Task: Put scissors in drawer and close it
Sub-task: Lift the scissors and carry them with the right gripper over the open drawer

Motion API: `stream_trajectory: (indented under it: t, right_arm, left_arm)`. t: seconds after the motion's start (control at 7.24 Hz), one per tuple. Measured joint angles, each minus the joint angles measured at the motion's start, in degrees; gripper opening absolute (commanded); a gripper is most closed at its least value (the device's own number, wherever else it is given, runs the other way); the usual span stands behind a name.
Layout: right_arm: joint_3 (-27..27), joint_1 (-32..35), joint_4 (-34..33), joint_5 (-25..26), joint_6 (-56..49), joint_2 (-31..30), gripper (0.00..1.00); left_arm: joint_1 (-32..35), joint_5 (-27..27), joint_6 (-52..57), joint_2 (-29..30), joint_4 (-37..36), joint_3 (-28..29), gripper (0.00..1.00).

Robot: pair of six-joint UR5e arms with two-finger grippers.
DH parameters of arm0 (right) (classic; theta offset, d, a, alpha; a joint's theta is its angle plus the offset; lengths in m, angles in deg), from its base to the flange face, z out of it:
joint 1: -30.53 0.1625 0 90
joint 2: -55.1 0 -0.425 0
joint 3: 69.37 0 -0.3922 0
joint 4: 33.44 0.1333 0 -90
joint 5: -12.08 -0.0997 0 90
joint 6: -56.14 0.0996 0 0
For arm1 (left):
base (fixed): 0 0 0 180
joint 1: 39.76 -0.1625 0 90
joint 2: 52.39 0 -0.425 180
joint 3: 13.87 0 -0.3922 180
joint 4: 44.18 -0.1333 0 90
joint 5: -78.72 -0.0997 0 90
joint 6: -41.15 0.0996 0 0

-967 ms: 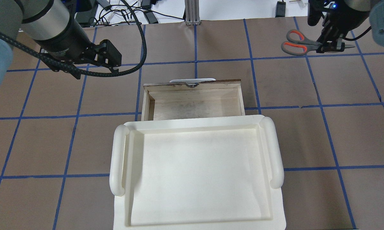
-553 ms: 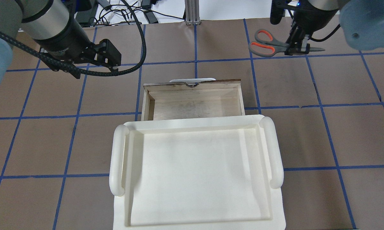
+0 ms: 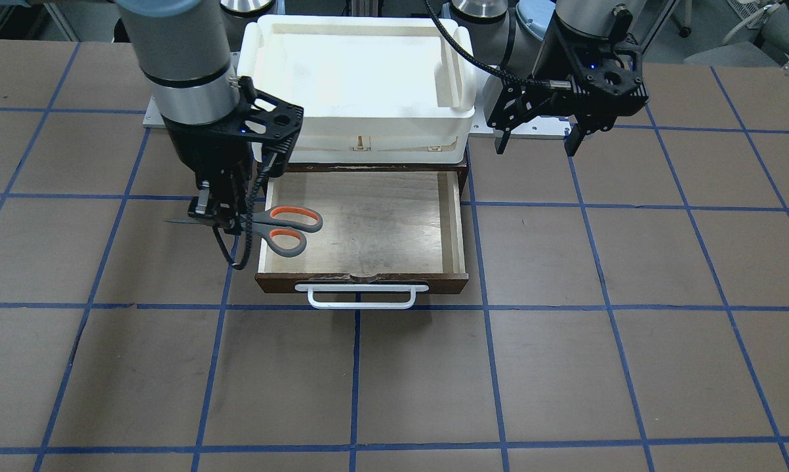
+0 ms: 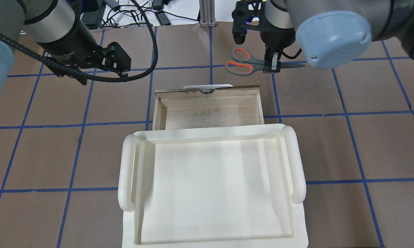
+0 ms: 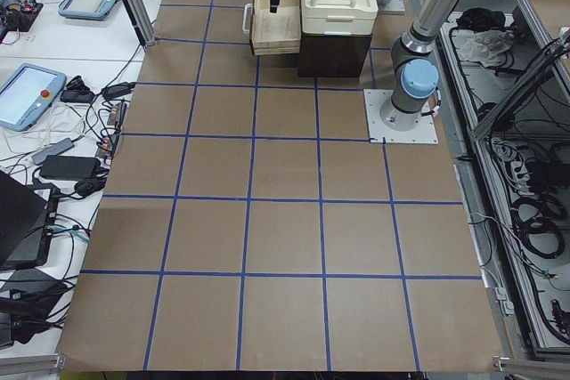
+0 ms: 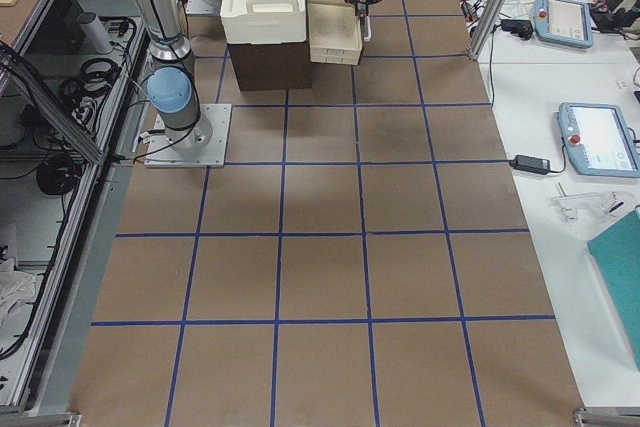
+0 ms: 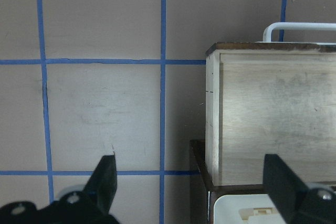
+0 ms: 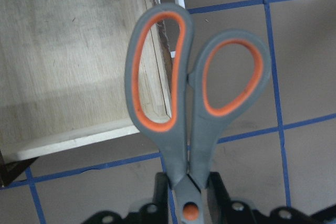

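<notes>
Since a second ago, the right gripper (image 4: pixel 272 65) has carried the scissors (image 4: pixel 243 63) from the far right corner of the table (image 4: pixel 382 144) leftward to the drawer (image 4: pixel 207 112). You can see the left arm has stayed where it was.

The right gripper is clenched on the scissors at the pivot, just behind the grey handles. It holds them level and off the table. The dark blades point right, away from the drawer, and the orange-lined loops point left towards it. From the front-facing camera the loops lie over the drawer's right wall, near its front corner. In the right wrist view one loop sits over that corner and the other over bare table just outside it.

The drawer stands pulled out from under the white tray (image 4: pixel 127 172), pale plywood floor showing, with its white bar handle (image 3: pixel 361 303) on the far side from the robot.

Your left gripper (image 3: pixel 535 149) is released, its fingers (image 7: pixel 107 174) spread wide with nothing between them. It hovers above the table just left of the drawer and well apart from the scissors.
</notes>
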Motion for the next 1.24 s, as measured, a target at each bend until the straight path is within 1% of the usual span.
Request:
stream_trajectory:
  t: [0.28, 0.69, 1.24]
  right_arm:
    - [-0.64, 4.79, -0.42, 1.68, 1.31, 2.32, 0.00]
    - [-1.13, 8.96, -3.01, 1.43, 1.78, 5.30, 0.00]
    - [-0.62, 10.53, -3.89, 1.21, 2.24, 8.31, 0.00]
  left_arm:
    - [0.00, 0.00, 0.00, 0.00, 0.05, 0.02, 1.00]
    - [0.00, 0.00, 0.00, -0.05, 0.06, 0.04, 1.00]
    - [0.00, 0.00, 0.08, -0.08, 0.06, 0.07, 1.00]
